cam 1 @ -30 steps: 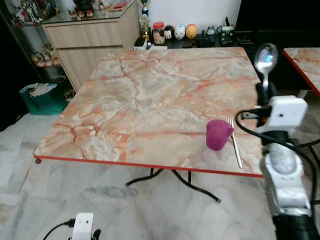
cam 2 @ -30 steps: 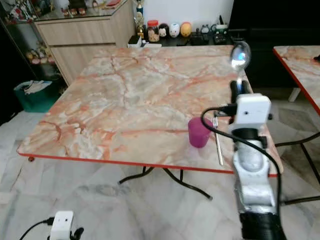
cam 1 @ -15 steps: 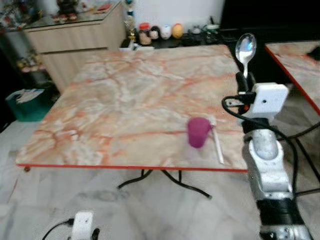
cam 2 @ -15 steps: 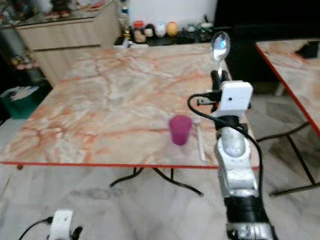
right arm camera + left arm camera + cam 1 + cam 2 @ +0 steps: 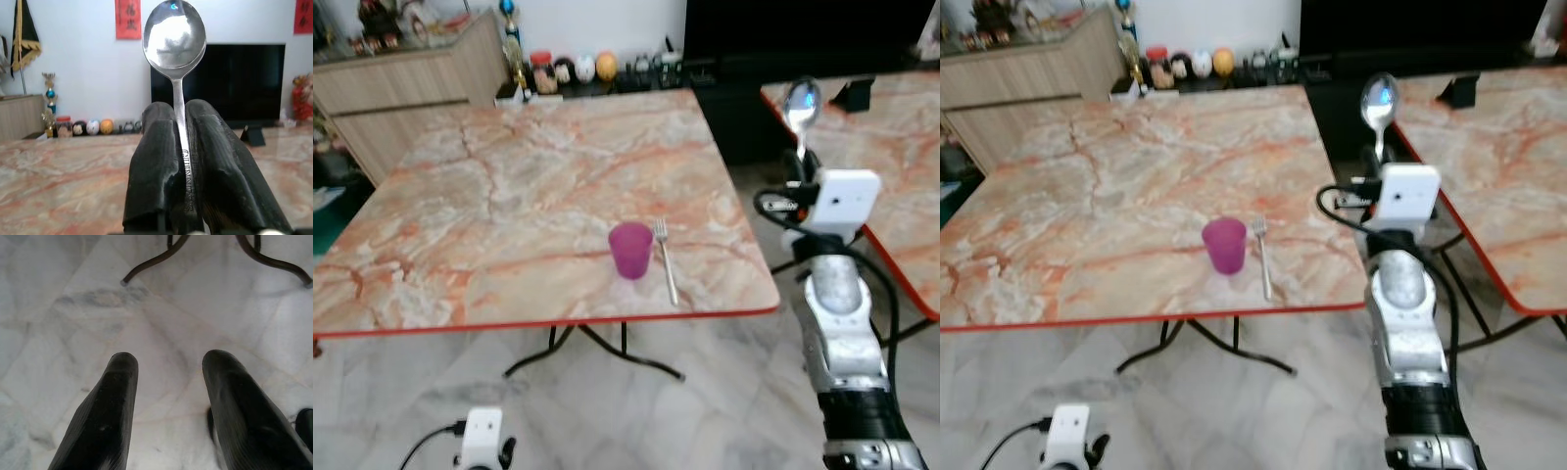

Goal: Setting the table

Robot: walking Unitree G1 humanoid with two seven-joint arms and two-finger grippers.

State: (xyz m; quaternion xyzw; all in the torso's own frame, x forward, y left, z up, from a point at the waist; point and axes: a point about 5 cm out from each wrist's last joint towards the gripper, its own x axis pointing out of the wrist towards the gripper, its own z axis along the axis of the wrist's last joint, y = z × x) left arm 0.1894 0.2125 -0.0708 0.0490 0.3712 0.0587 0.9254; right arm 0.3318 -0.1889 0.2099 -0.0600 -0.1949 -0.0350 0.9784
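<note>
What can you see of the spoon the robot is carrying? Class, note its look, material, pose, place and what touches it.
The spoon looks like polished metal, with a rounded oval bowl that mirrors the room and a slim handle stamped with small lettering. It stands upright, bowl uppermost, its handle pinched between the two black fingers of the right gripper. In the head views it is held up in the air just past the right edge of the marble-patterned table, touching nothing but the gripper.

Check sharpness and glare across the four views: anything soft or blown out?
Left eye view: slightly soft, yet the purple cup and fork stay readable. Right wrist view: spoon sharp, its bowl showing bright reflections; background mildly soft. Left wrist view: evenly lit floor, the black fingers of the left end effector close and soft.
</note>
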